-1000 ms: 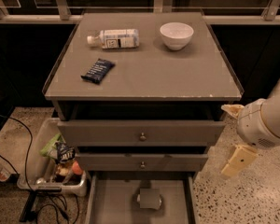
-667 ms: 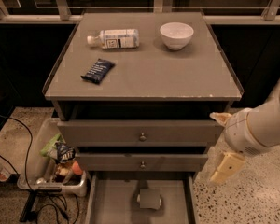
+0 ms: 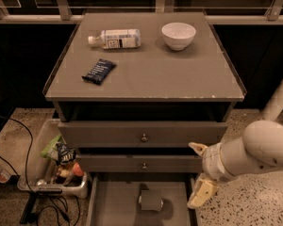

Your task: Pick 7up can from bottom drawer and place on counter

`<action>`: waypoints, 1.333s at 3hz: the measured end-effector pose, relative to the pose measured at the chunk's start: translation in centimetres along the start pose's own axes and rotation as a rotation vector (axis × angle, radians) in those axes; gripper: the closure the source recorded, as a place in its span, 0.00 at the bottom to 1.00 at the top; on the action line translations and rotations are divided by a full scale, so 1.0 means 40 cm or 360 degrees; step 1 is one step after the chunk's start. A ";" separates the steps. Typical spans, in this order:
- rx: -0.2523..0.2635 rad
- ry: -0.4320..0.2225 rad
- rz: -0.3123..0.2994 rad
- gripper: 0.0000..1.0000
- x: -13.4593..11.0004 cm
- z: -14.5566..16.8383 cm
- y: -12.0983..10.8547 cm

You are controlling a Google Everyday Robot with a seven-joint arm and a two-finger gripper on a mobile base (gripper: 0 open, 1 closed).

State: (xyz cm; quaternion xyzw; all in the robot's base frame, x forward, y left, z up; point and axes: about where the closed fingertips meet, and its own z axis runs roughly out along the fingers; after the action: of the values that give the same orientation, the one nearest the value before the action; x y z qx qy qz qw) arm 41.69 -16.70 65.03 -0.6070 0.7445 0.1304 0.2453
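Progress on the task was small at this moment. The table (image 3: 160,76), which is the grey top of the cabinet, carried a bottle (image 3: 114,38) lying on its side, a white bowl (image 3: 178,35) and a dark packet (image 3: 99,71), but no can. Below it the bottom drawer (image 3: 114,205) was pulled out, while the two knobbed drawers (image 3: 132,134) above it were closed. The robot arm (image 3: 254,149) was at the right, and its hand (image 3: 199,172) was just beside the right front of the cabinet, over the right edge of the open drawer. Its two fingers stood wide apart and held nothing. The 7up can (image 3: 151,200) was on the floor of the bottom drawer, near the middle, apart from the hand. By my judgement the drawer was ready. Reaching in, gripping the can, lifting it and setting it on the table were all left to do.
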 end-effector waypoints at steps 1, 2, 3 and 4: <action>-0.0099 -0.0132 -0.0030 0.00 0.055 0.159 0.028; -0.0103 -0.0128 -0.0027 0.00 0.054 0.162 0.031; -0.0095 -0.0100 0.0035 0.00 0.079 0.238 0.040; -0.0103 -0.0031 0.0145 0.00 0.164 0.411 0.068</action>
State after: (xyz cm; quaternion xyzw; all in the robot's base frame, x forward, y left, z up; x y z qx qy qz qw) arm 41.52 -13.50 47.40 -0.5788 0.7643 0.1714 0.2268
